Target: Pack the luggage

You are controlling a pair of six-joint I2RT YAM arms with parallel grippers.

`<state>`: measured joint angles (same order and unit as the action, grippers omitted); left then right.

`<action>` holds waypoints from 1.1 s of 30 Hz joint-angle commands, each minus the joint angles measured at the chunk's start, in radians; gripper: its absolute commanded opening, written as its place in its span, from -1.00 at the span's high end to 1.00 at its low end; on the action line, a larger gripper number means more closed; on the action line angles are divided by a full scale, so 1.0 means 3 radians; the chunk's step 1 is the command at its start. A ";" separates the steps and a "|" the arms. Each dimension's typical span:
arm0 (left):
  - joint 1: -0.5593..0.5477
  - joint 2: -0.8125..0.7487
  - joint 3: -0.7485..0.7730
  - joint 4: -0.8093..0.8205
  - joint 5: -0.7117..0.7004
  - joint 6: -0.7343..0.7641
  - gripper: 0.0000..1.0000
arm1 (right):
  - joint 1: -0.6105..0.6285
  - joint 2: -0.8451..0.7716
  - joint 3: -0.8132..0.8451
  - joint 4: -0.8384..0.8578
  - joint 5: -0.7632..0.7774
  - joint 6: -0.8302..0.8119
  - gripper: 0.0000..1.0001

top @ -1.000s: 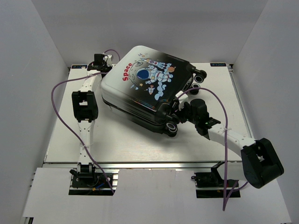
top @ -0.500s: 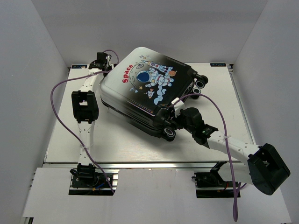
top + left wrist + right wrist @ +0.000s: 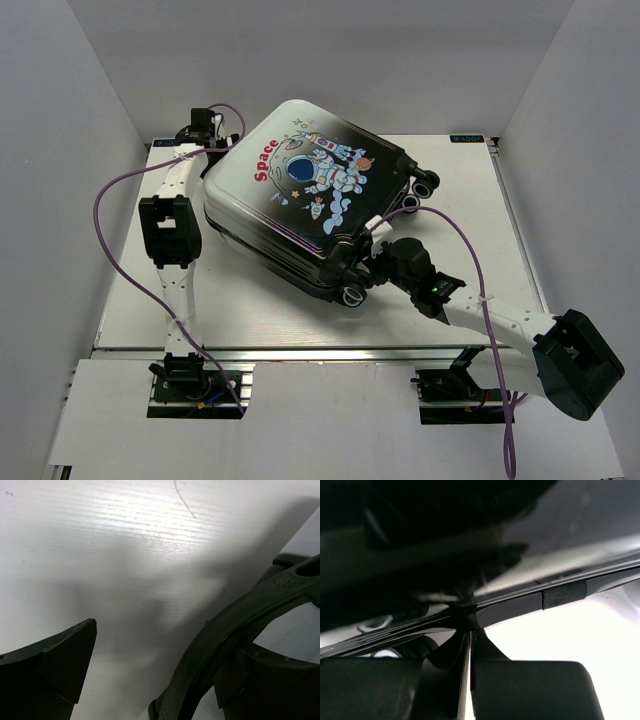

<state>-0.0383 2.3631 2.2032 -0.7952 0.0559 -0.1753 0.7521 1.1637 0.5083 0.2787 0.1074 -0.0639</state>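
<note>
The luggage (image 3: 300, 200) lies shut and flat across the middle of the table, astronaut print and red "Space" facing up, with its black wheels (image 3: 350, 296) toward the near right. My left gripper (image 3: 200, 125) is open at its far left corner. In the left wrist view (image 3: 150, 672) the white table top fills most of the frame and a curved black handle (image 3: 225, 630) runs just inside the right finger (image 3: 235, 680). My right gripper (image 3: 375, 265) is shut beside the near wheel. Its tips (image 3: 470, 642) touch the luggage's dark seam (image 3: 520, 607), with nothing visibly held.
The white table (image 3: 250, 300) is walled in by white panels at the back and both sides. Two more wheels (image 3: 420, 188) stick out at the luggage's far right. Purple cables (image 3: 470, 240) loop over both arms.
The luggage has slid and turned toward the left and the near edge. My shut right gripper has followed it by the near wheel. My left gripper has shifted left and stayed open.
</note>
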 commanded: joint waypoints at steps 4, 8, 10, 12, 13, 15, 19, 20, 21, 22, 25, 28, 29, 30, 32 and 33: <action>-0.0220 -0.0902 -0.0440 0.0155 0.0767 -0.0250 -0.78 | 0.0193 -0.0009 0.0141 0.0846 -0.0609 0.0111 1.00; -0.0302 -0.0943 -0.0599 0.0074 -0.0103 -0.0101 -0.14 | 0.0203 0.0114 0.0187 0.0784 -0.0603 0.0090 1.00; -0.0302 -0.0969 -0.0676 0.0017 -0.0643 0.0047 0.41 | 0.0198 0.0181 0.0208 0.0774 -0.0593 0.0075 1.00; -0.0302 -0.0979 -0.0676 -0.0069 -0.0820 0.0272 0.76 | 0.0198 0.0227 0.0238 0.0753 -0.0578 0.0065 1.00; -0.0302 -0.0974 -0.0656 -0.0105 -0.1008 0.0323 0.96 | 0.0208 0.0273 0.0254 0.0748 -0.0563 0.0060 1.00; -0.0302 -0.0938 -0.0615 -0.0228 -0.1147 0.0471 1.00 | 0.0208 0.0354 0.0295 0.0718 -0.0568 0.0060 1.00; -0.0302 -0.1065 -0.0630 -0.0259 -0.0797 0.0670 1.00 | 0.0208 0.0457 0.0351 0.0697 -0.0583 0.0060 1.00; -0.0302 -0.1218 -0.0716 -0.0092 -0.0699 0.0757 0.87 | 0.0208 0.0472 0.0371 0.0687 -0.0593 0.0070 1.00; -0.0302 -0.1285 -0.0763 -0.0034 -0.0632 0.0809 0.38 | 0.0208 0.0498 0.0387 0.0677 -0.0593 0.0075 1.00; -0.0302 -0.1331 -0.0814 0.0002 -0.0626 0.0900 -0.95 | 0.0208 0.0513 0.0397 0.0677 -0.0598 0.0075 1.00; -0.0302 -0.1373 -0.0718 -0.0008 -0.0881 0.0886 -0.96 | 0.0213 0.0539 0.0428 0.0672 -0.0598 0.0090 1.00; -0.0302 -0.1510 -0.0599 -0.0106 -0.0725 0.0942 -0.96 | 0.0213 0.0564 0.0438 0.0661 -0.0583 0.0090 1.00; -0.0241 -0.1622 -0.0817 0.0082 -0.0030 0.1043 -0.96 | 0.0213 0.0570 0.0443 0.0656 -0.0578 0.0090 1.00; -0.0240 -0.1876 -0.0956 0.0241 0.0286 0.1075 -0.96 | 0.0213 0.0585 0.0453 0.0656 -0.0573 0.0090 1.00; -0.0210 -0.2144 -0.1404 0.0742 0.0772 0.1085 -0.96 | 0.0208 0.0600 0.0463 0.0656 -0.0573 0.0095 1.00; -0.0210 -0.2221 -0.1478 0.0880 0.0750 0.1070 -0.96 | 0.0208 0.0605 0.0463 0.0661 -0.0568 0.0095 1.00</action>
<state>0.0154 2.1220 1.7943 -0.6735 -0.1390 0.1402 0.7597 1.2976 0.5495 0.3344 0.0685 -0.0315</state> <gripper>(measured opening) 0.972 0.012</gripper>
